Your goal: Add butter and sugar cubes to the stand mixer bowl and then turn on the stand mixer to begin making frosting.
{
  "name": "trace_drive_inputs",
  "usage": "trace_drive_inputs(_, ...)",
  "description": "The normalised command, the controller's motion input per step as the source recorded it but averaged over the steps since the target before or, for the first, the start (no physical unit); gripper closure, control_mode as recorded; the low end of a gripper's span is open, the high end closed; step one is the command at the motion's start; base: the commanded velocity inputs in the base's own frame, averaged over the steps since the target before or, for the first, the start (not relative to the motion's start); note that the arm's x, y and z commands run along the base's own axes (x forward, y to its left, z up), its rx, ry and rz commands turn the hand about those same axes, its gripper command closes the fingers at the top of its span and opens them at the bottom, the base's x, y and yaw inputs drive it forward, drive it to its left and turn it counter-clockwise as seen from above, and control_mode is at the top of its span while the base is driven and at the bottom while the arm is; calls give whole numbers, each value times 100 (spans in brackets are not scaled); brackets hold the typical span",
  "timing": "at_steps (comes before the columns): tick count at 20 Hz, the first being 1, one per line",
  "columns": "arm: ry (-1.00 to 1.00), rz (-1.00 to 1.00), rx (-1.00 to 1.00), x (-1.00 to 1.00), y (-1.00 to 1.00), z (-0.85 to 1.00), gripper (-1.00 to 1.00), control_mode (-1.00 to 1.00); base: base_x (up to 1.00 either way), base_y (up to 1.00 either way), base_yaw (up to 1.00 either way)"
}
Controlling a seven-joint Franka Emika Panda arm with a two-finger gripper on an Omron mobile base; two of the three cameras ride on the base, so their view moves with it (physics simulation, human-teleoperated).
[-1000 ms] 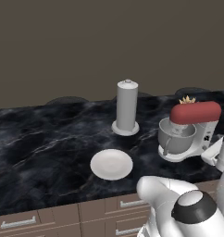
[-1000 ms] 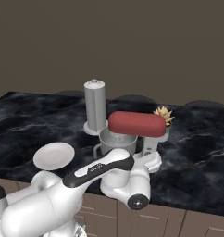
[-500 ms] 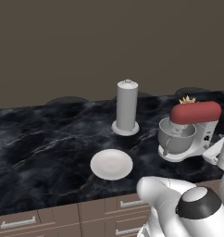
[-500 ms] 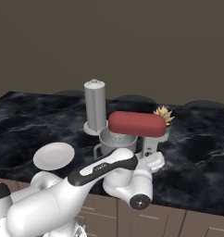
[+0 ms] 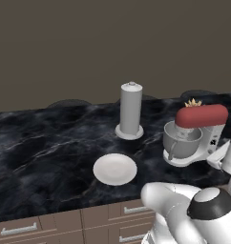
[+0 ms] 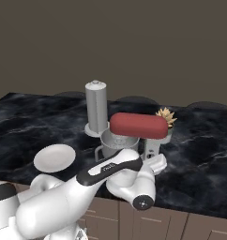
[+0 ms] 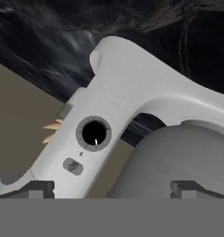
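The stand mixer (image 5: 199, 136) stands on the dark marble counter, white-bodied with a red head (image 6: 139, 125). The grey stand mixer bowl (image 5: 182, 141) sits under that head. My gripper (image 7: 111, 190) is open and close to the mixer's side, at its right in the left base view (image 5: 218, 156). In the hand view, one fingertip (image 7: 37, 189) lies below the white body and the other (image 7: 188, 189) below the bowl (image 7: 178, 159). A round black dial (image 7: 94, 133) and a small switch (image 7: 73, 165) face the hand. The butter and sugar cubes are out of view.
A flat white plate (image 5: 115, 168) lies near the counter's front edge, left of the mixer. A tall grey cylinder (image 5: 131, 112) stands behind it. A small spiky yellow plant (image 6: 165, 115) sits behind the mixer. Drawers (image 5: 22, 228) run below the counter.
The hand has shifted only slightly beside the mixer. Its jaws stay open, and the things on the counter have not moved.
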Motion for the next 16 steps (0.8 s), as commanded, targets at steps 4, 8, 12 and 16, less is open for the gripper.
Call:
trace_drive_inputs(4,0,0,0,11,0,-4,-100,-100,0,0,0)
trace_drive_inputs(8,0,0,0,1,0,-3,-100,-100,0,0,0)
trace_drive_inputs(12,0,0,0,9,0,-6,-100,-100,0,0,0)
trace_drive_inputs(16,0,0,0,10,0,-1,-100,-100,0,0,0)
